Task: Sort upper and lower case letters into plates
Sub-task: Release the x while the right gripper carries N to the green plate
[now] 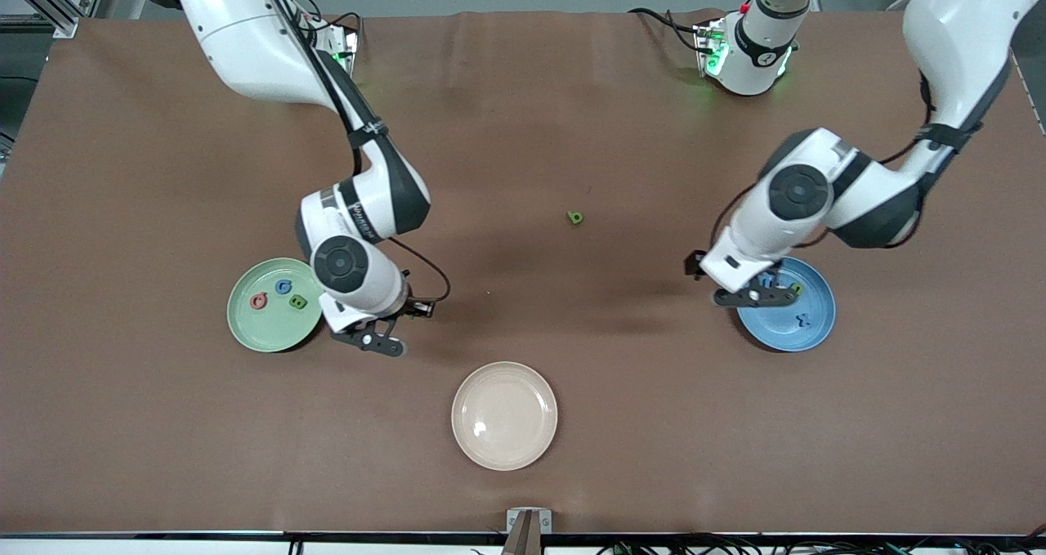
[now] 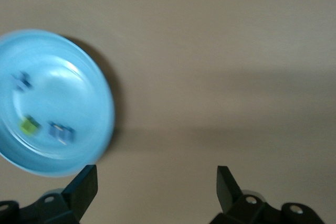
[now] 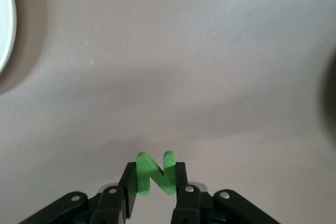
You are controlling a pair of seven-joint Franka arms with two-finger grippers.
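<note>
Green letter N (image 3: 155, 174) upright between right gripper (image 3: 155, 190) fingers, clamped, over bare brown table (image 1: 572, 114) beside mint green plate (image 1: 245, 326). Mint plate holds red, blue, green letters. Left gripper (image 2: 157, 182) spread wide, empty, over edge of blue plate (image 2: 94, 93); blue plate holds two blue letters, one green. Small green letter (image 1: 575, 217) alone mid-table. Cream plate (image 1: 504, 415) nearest front camera.

Front view: high, facing robots, whole table (image 1: 523, 130). Wrist views: close, downward. Blue plate (image 1: 809, 326) (image 2: 79, 77) shared.
</note>
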